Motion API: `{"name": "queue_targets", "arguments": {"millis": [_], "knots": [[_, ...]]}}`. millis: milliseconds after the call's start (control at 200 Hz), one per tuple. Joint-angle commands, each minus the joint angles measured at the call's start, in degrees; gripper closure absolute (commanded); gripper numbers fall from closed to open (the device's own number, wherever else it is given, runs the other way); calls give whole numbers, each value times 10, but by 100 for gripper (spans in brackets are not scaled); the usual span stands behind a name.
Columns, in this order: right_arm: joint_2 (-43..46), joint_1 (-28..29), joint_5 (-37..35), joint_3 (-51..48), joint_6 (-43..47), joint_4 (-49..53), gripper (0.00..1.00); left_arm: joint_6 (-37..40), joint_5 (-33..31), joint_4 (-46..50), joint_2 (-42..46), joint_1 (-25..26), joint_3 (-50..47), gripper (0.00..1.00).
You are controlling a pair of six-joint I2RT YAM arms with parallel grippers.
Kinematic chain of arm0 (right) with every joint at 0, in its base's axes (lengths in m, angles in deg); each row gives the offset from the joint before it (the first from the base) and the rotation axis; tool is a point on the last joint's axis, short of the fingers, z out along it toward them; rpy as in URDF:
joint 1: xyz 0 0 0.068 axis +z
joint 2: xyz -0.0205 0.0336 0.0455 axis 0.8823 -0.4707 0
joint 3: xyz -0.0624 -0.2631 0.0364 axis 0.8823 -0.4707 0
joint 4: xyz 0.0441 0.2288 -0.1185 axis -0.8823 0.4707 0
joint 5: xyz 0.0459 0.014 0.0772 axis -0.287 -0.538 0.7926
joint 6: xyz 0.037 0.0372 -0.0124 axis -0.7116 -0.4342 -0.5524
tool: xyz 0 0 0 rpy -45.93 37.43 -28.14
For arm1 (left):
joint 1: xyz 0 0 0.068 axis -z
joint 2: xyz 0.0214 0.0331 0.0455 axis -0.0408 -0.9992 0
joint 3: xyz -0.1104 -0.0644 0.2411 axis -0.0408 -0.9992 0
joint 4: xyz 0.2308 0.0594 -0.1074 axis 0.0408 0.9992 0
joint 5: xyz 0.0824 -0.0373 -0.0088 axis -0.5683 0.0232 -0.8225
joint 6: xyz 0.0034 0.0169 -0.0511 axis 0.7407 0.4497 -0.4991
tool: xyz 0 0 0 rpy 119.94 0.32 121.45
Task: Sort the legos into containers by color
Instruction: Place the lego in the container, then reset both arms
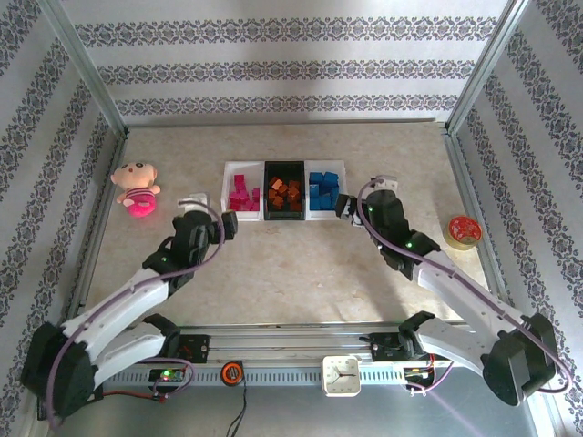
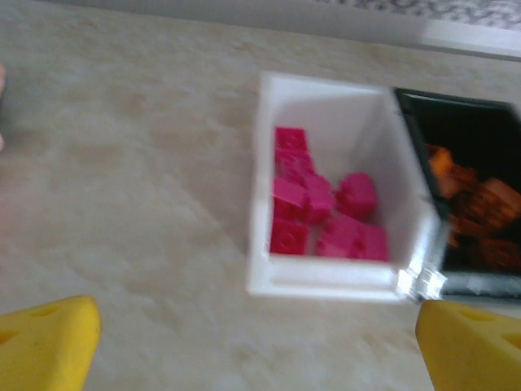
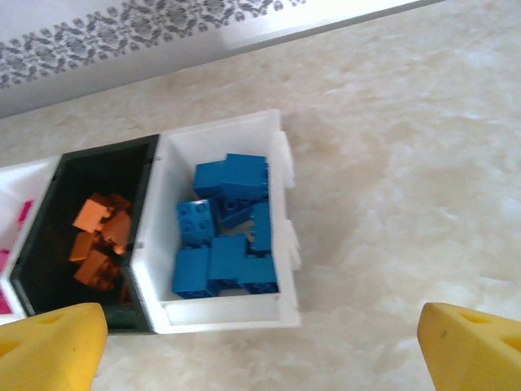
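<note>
Three containers stand in a row at the table's middle back. The left white bin (image 1: 227,187) (image 2: 326,277) holds several magenta legos (image 2: 326,212). The black bin (image 1: 283,165) (image 3: 106,159) holds orange legos (image 3: 102,240). The right white bin (image 1: 326,217) (image 3: 220,311) holds blue legos (image 3: 228,236). My left gripper (image 1: 199,205) (image 2: 259,346) hovers just left of and in front of the magenta bin, open and empty. My right gripper (image 1: 349,206) (image 3: 260,350) hangs in front of and right of the blue bin, open, with nothing between its yellow fingertips (image 3: 472,346).
A pink plush doll (image 1: 136,188) lies at the far left. A round red tin (image 1: 463,229) sits at the right edge. A small white clock (image 1: 341,375) rests on the front rail. Metal frame posts and patterned walls close in the table.
</note>
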Motion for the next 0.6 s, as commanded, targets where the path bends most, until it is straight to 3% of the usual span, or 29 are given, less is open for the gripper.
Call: {"name": "queue_targets", "arguments": {"millis": [0,175,370,595], "knots": [[31,4,-67,-17,-10,-39,2,80,30,-78,-69,-75,36,1],[66,5,-126,-23,-7,-8,2,127,62,-108,-166,-174,51,1],[88,-6,-152,-37,11,-7,2,206,45,-267,-224,-187,6,1],[96,-36,-155,-43,25,-11,2,247,124,-472,-303,-207,-64,1]]}}
